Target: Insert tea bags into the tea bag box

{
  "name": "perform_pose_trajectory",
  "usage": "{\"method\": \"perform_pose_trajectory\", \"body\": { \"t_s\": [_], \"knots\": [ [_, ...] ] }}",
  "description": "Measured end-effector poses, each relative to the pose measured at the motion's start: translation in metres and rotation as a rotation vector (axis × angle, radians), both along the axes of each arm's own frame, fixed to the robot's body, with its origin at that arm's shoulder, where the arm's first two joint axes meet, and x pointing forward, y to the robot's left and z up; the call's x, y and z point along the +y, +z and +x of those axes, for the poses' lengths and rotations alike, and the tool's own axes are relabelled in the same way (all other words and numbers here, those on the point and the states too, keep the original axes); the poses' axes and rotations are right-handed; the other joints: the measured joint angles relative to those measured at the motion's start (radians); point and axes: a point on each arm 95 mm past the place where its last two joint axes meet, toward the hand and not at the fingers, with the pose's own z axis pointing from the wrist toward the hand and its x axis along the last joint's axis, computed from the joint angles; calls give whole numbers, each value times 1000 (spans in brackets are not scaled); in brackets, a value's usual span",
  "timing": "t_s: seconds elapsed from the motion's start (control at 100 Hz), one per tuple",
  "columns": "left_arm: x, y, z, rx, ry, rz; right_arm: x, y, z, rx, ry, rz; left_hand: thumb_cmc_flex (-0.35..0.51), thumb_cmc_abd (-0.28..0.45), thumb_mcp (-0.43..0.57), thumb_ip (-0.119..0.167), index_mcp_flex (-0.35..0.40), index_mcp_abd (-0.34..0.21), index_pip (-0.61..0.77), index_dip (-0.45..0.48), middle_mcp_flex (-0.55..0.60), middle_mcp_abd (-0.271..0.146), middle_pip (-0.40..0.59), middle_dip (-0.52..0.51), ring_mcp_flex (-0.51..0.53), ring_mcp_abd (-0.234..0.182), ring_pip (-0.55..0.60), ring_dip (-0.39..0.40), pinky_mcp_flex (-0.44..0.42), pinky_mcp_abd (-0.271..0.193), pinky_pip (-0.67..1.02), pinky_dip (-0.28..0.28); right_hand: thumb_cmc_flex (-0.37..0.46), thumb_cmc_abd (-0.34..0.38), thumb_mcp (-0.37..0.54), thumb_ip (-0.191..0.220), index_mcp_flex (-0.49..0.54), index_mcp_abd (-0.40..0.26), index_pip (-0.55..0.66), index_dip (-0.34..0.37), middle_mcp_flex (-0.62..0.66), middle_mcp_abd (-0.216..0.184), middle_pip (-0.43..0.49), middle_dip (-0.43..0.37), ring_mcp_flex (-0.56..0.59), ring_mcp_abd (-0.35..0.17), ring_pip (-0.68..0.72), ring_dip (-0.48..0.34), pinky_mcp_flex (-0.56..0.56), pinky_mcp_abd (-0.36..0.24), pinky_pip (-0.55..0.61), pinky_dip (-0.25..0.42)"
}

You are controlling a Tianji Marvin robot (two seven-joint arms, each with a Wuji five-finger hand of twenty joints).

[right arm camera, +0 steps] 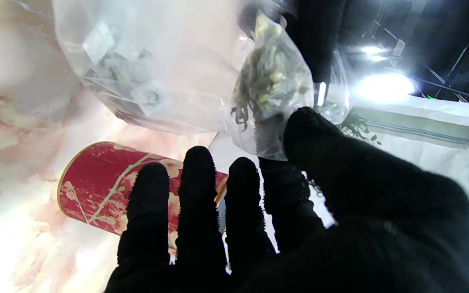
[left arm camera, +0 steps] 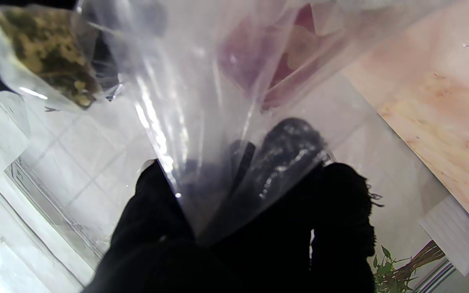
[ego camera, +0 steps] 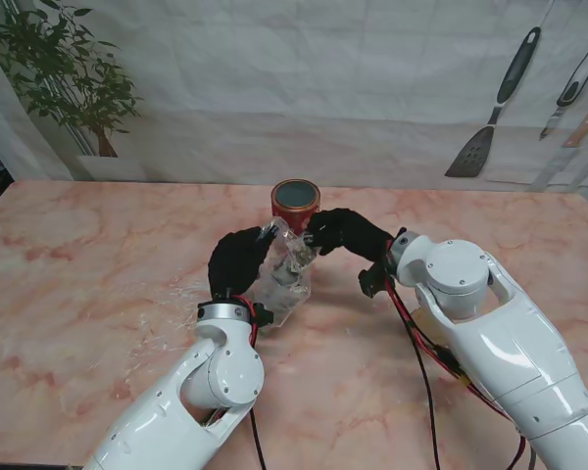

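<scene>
Clear plastic surrounds the work: a tea bag (right arm camera: 273, 87), a translucent sachet of dark green leaf, sits at the mouth of a transparent supply bag (ego camera: 282, 274), just left of centre in the stand view. In the right wrist view I see the sachet between the thumb (right arm camera: 312, 126) and a fingertip of my right hand (ego camera: 343, 235), so I read that hand as pinching the tea bag, the other fingers loosely extended. I judge the pinch is taken at the sachet's edge so that it can be drawn free without dragging the plastic along.

My left hand (ego camera: 238, 262) is closed on the supply bag; the left wrist view shows the film gathered between the black fingers (left arm camera: 287, 150). The purpose appears to be to hold the bag raised and its mouth turned toward the right hand. More sachets lie inside, though I cannot count them.

The tea bag box (ego camera: 295, 202), a red cylindrical tin with its top open, stands upright at frame centre, immediately beyond the two hands. Its closeness keeps the transfer short.

The marble table (ego camera: 88, 284) carries the tin. A potted plant (ego camera: 73, 83) stands at upper left, and kitchen utensils (ego camera: 495, 108) hang at upper right; neither affects the operation.

Step in hand, by my judgement: extraction, with insertion not yet done.
</scene>
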Motion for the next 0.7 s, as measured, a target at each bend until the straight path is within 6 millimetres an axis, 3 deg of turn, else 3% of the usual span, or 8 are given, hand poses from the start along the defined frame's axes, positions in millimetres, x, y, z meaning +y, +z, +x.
{"method": "perform_pose_trajectory", "body": {
  "t_s": [0.7],
  "knots": [
    [1,-1,1,12,4,7,-10,18,5,-14,-82,86,0,0,0,0,0,0,0,0,0,0,-1,-1,0,0,0,0,0,0,0,0,0,0,1,0,0,13,0,7,3,11,0,0,0,10,0,0,0,0,0,0]
  ]
}}
